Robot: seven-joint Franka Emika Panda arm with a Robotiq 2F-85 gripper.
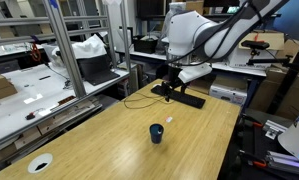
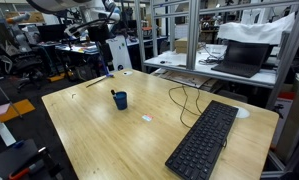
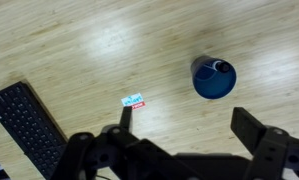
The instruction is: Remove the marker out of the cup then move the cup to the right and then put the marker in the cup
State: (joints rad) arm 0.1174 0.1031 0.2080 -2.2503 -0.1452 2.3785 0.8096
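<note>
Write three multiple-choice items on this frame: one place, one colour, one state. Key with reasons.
1. Where is the marker? A in the cup; B on the floor; C in a drawer.
2. What colour is the cup? A red; B dark blue; C white.
3. The gripper is: A shut on the cup; B shut on nothing; C open.
Key: 1A, its end shows inside the cup's rim in the wrist view. 2B, it reads dark blue against the pale wooden table. 3C, the fingers stand wide apart above the table, holding nothing.

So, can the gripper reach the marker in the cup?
Probably yes: the gripper hangs open above, nothing covers the cup, the marker shows at its rim, and the keyboard lies aside.
</note>
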